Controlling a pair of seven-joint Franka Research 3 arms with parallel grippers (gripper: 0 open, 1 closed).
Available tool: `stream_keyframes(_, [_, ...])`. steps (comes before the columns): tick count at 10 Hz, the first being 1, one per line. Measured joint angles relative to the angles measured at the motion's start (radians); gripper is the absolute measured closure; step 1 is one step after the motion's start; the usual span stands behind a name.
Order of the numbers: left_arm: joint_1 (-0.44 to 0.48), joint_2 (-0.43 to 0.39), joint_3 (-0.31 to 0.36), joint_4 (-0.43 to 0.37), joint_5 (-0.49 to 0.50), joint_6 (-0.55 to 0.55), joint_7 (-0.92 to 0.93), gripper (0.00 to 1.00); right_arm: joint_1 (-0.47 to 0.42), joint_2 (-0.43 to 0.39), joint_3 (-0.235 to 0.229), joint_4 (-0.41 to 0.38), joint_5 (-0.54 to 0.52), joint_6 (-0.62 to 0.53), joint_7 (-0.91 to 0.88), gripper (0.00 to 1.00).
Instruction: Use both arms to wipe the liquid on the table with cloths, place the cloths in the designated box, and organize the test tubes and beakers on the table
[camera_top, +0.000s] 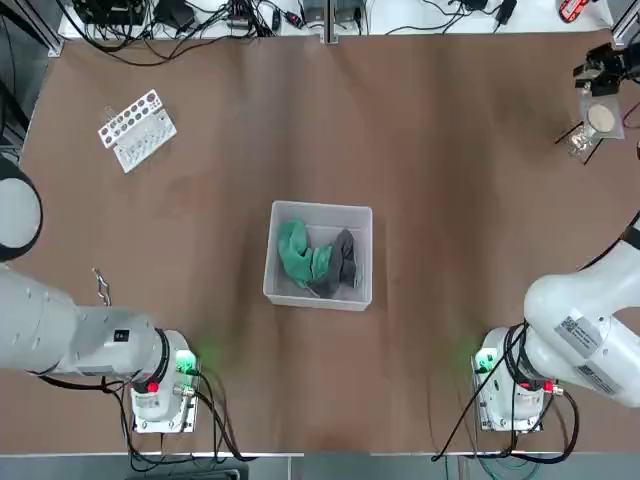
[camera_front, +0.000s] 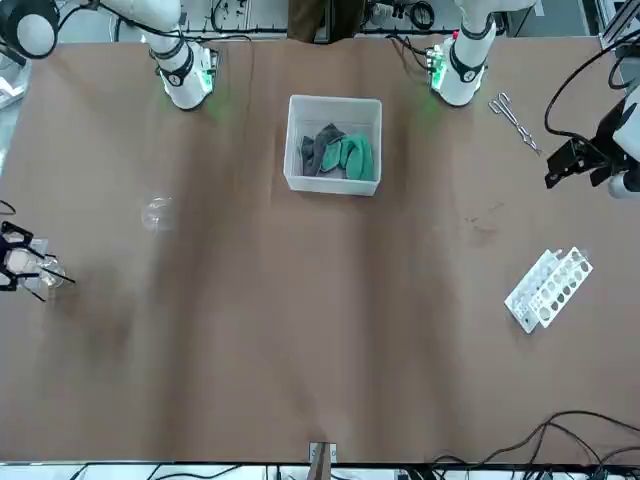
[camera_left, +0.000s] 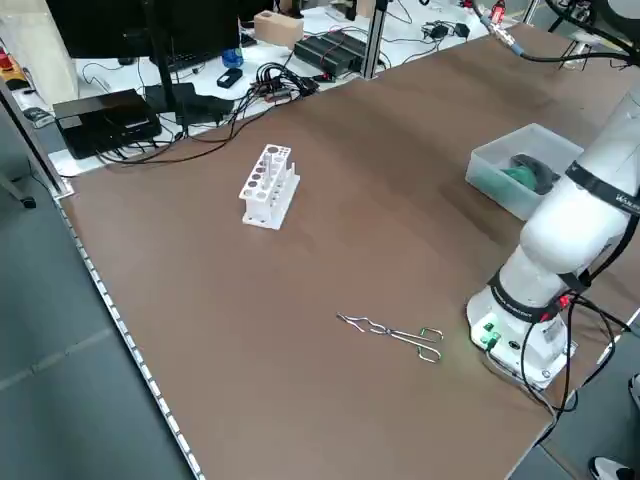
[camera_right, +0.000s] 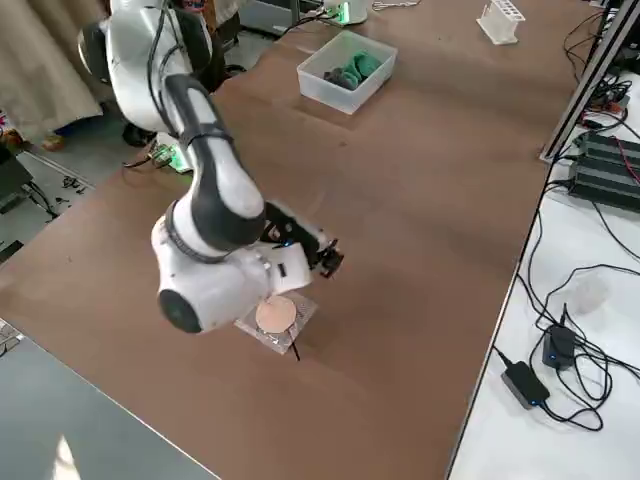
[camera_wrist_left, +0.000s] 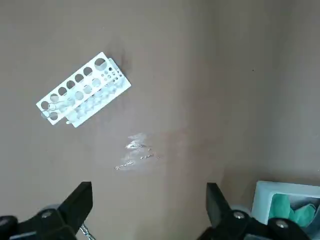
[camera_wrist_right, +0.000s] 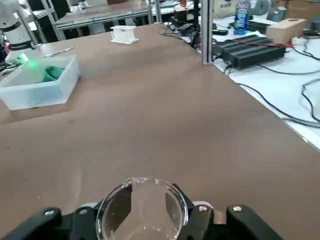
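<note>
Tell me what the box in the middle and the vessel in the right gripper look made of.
Box: translucent whitish plastic, matte; the cloths show dimly through its wall. Beaker: clear glass by the look, glossy rim, table visible through it; clear plastic can't be ruled out.

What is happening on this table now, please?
The right gripper holds a clear glass beaker at the far right corner of the table. The left gripper is open and hangs idle above the table. Both cloths, green and dark grey, already lie in the box. A white rack and metal tongs lie untouched.
</note>
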Motion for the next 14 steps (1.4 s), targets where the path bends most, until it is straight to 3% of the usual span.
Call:
stream_keyframes(5, [0.0, 0.0, 0.0, 0.0, 0.0, 0.0, 0.0, 0.0, -0.082, 0.067, 0.003, 0.085, 0.002, 0.011, 0.009, 0.59])
stream_keyframes(10, [0.0, 0.0, 0.0, 0.0, 0.0, 0.0, 0.0, 0.0, -0.161, 0.112, 0.003, 0.099, 0.003, 0.014, 0.002, 0.58])
stream_keyframes(14, [0.0, 0.0, 0.0, 0.0, 0.0, 0.0, 0.0, 0.0, -0.165, 0.129, 0.006, 0.099, 0.002, 0.014, -0.018, 0.56])
